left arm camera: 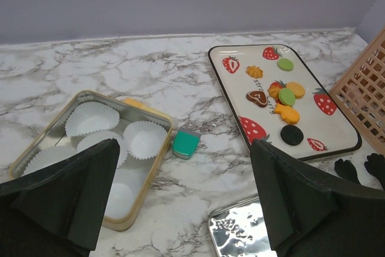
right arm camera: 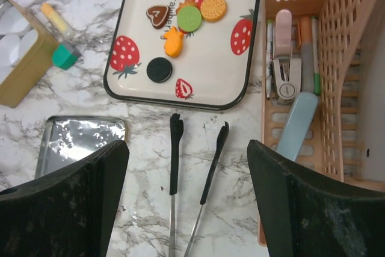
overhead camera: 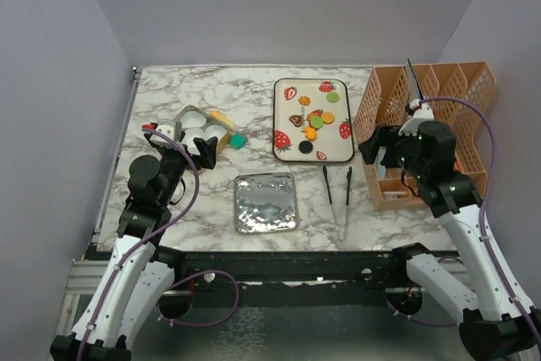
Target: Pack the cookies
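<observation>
Left gripper (left arm camera: 183,170) and right gripper (right arm camera: 187,148) gape empty over the table (overhead camera: 169,200).
One lid (overhead camera: 265,202) and one tongs (right arm camera: 173,157) lie nearest, with bare marble around them. Beyond, the tray (overhead camera: 341,151) holds eight cookies (right arm camera: 189,18): four orange, two green, one brown, one black.

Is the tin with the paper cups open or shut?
Open: no lid covers the tin, and the empty white paper cups inside show plainly.
</observation>
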You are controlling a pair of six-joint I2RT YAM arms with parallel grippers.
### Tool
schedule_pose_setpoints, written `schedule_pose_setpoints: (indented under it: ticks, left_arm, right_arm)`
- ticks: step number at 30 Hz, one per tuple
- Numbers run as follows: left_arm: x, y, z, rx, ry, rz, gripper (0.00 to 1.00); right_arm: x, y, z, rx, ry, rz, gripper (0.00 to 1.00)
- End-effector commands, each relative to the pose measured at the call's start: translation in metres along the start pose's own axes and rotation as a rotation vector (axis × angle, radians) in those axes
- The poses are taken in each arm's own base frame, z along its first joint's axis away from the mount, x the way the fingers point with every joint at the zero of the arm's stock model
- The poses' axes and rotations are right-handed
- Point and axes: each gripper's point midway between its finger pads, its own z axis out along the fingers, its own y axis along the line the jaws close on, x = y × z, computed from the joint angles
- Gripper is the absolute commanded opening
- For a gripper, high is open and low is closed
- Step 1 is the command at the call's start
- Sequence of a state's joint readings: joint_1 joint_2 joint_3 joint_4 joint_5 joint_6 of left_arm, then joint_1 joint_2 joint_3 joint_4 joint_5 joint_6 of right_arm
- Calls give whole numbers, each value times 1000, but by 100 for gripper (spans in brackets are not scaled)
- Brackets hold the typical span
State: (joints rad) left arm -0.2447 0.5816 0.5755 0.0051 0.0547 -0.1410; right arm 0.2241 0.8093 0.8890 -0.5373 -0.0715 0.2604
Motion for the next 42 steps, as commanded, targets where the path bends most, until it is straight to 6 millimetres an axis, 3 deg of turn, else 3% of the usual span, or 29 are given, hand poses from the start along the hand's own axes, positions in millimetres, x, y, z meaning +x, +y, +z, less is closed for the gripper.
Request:
schedule_pose_setpoints:
  ticks: [1,5,9,13,20,25,35,42]
  left_arm:
    - [-10,11,-2,-71,-35,-9,99]
    - [-12,13,-3,-86,-39,-14,99]
    - [-16,18,-4,-119,-53,-39,99]
    - [-17,18,-5,-121,-58,-40,99]
    - [-17,17,-5,-117,-57,-50,99]
    - [-18,13,-4,-92,-55,-52,99]
    - [-5,-4,0,8,-19,-58,99]
    - [-3,-20,3,87,11,-111,99]
  right_arm:
    - [12,5,1,3,111,-31,87]
    - [26,27,13,-8,166,-70,87]
    - [54,54,29,10,239,-134,87]
    - [84,63,42,2,301,-126,87]
    - [137,57,64,36,421,-127,81]
    - [162,51,82,69,466,-131,72]
    - [193,39,110,138,528,-165,58]
    - [200,31,116,166,507,-170,43]
